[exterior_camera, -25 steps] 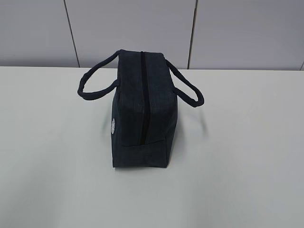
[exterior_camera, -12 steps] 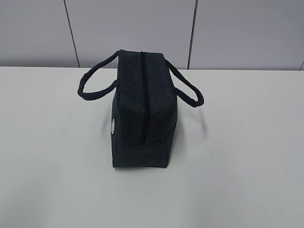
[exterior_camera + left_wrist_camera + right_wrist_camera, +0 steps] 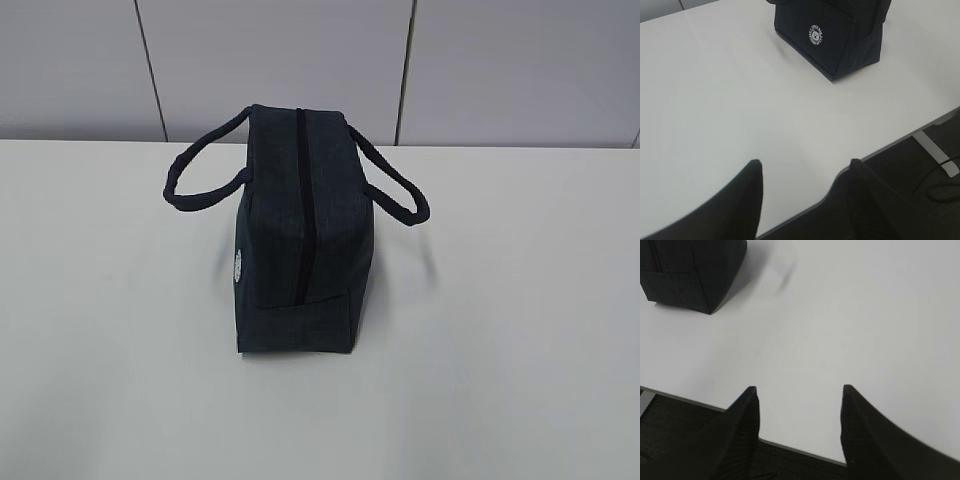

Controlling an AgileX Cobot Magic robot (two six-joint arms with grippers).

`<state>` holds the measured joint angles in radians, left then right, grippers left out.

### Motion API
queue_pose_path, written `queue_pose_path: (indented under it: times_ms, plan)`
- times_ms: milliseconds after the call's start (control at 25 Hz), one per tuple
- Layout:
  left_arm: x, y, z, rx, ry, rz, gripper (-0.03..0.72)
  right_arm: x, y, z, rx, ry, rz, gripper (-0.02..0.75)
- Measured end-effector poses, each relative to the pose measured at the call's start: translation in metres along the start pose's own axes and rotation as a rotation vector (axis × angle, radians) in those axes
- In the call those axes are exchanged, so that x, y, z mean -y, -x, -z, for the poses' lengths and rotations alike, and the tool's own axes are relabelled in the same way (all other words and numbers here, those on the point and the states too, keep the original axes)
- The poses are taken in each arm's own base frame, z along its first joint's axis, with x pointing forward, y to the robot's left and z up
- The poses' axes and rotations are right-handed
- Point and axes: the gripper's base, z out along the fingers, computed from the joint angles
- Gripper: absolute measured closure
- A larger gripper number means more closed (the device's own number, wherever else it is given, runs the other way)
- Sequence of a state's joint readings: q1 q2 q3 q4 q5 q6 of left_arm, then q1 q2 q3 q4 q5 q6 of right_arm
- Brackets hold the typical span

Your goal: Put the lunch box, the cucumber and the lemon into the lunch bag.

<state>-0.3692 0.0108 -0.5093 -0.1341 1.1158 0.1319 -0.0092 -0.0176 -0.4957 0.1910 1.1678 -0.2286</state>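
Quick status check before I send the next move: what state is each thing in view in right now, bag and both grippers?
lunch bag: upright on the white table, top zipper closed, both handles flopped outward.
left gripper: open, empty, over the table's near edge.
right gripper: open, empty, clear of the bag.

Even, soft light all over, fairly bright, and the white counter shows no hard glare. The bag reads almost black, its weave barely showing, with a faint shadow spilling to its right. Left hand fingers are dark, soft-edged silhouettes at the frame's bottom; the bag beyond them is sharper. Right hand: same blurred fingers, slight grain, and a pale smear of shadow ahead of them.
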Motion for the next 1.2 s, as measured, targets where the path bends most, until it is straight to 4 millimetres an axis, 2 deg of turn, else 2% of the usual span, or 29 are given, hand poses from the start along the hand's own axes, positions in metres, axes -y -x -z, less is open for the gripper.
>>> queue_pose_path:
  times_ms: [560,1000,1200]
  plan:
    - [0.0,0.0001,-0.0001,0.0,0.008,0.005,0.347,0.0,0.0002,0.0,0.002,0.0,0.0,0.34]
    - [0.0011,0.0017,-0.003,-0.001,0.242,0.14,0.421,0.0001,0.0003,0.0,0.004,-0.002,-0.001,0.34]
    - [0.0011,0.0019,-0.0033,-0.001,0.266,0.154,0.432,0.0001,0.0003,0.0,0.004,-0.002,-0.001,0.34]
